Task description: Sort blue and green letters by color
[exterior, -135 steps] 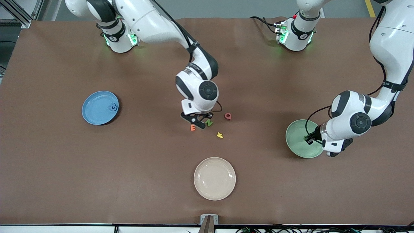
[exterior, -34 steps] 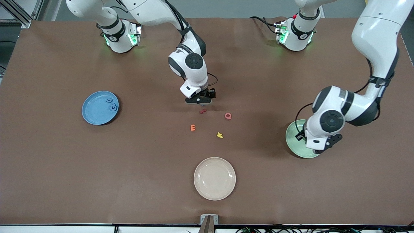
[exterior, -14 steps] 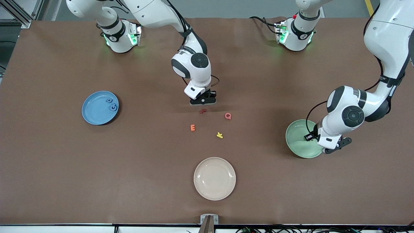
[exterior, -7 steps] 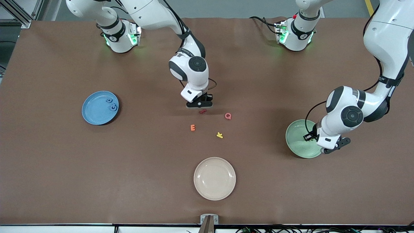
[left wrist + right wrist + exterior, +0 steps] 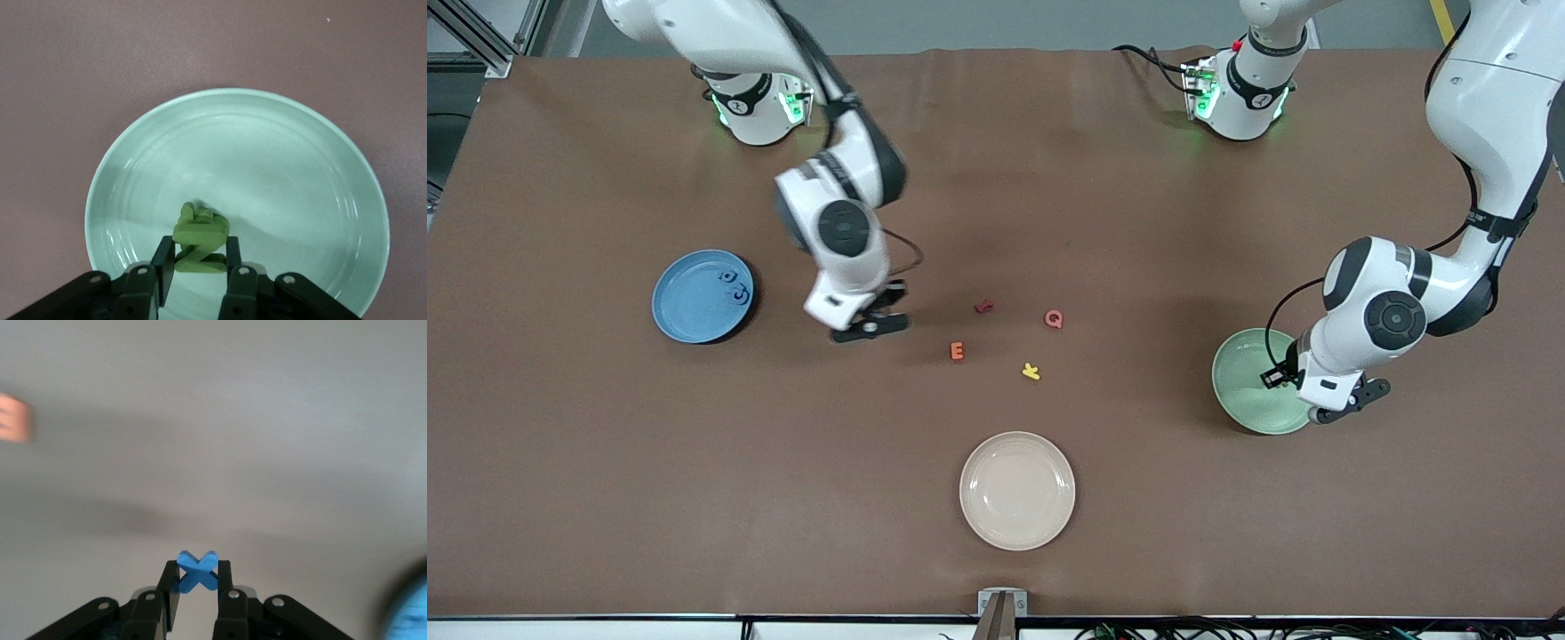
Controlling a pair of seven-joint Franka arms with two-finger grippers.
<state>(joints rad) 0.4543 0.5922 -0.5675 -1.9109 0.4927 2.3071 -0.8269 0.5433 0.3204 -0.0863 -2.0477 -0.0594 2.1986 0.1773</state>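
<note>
My right gripper (image 5: pixel 869 326) is shut on a blue letter X (image 5: pixel 198 573); it shows between the pads in the right wrist view (image 5: pixel 198 568). It hangs over bare table between the loose letters and the blue plate (image 5: pixel 685 307). Two blue letters (image 5: pixel 735 293) lie in that plate. My left gripper (image 5: pixel 1278 378) is over the green plate (image 5: pixel 1240 391). It is shut on a green letter N (image 5: pixel 199 230), held on edge just above another green letter lying in the plate. Any other blue and green letters are out of view.
A dark red letter (image 5: pixel 984 307), a pink Q (image 5: pixel 1054 318), an orange E (image 5: pixel 957 351) and a yellow K (image 5: pixel 1032 372) lie mid-table. A beige plate (image 5: pixel 1017 490) sits nearer the front camera. The blue plate's rim (image 5: pixel 408 613) shows in the right wrist view.
My right arm has swung from over the loose letters toward the blue plate, carrying the blue X. My left gripper has stayed over the green plate.
</note>
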